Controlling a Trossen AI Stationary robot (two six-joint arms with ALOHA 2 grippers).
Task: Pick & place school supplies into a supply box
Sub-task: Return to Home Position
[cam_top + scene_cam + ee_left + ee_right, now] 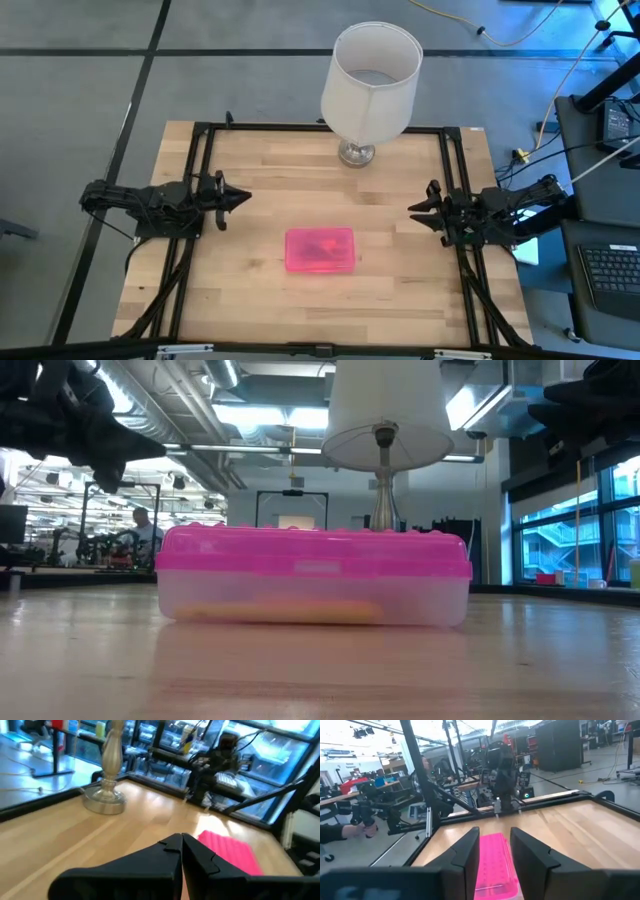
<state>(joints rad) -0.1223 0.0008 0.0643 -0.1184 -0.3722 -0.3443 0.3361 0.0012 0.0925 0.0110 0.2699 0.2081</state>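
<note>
Box [320, 250] with pink lid sits flat on the wooden table [250, 300], about mid-table, lid down and shut. In the low view the lower half is clear, and something long and yellow [290, 610] lies inside on the bottom; cannot tell which supply it is. No supplies lie loose on the table around the box. Left gripper [240, 199] hangs to the left of the box, well apart from it and slightly farther back, pointing in toward the box side. Its fingers [200, 860] are pressed together to a point in the left wrist view, jaws closed with nothing between them. Right gripper [415, 209] is on the other side of the box, also well apart and slightly farther back, facing the left one. Its fingers [470, 850] stand apart in the right wrist view, jaws open and holding nothing, with the pink lid visible through the gap farther off. Neither gripper touches the box. White-shaded lamp [370, 75] on a metal foot stands behind the box at the table's far edge, well apart from it. In the low view a person [145, 525] shows far off in the room behind the box, on its left.
</note>
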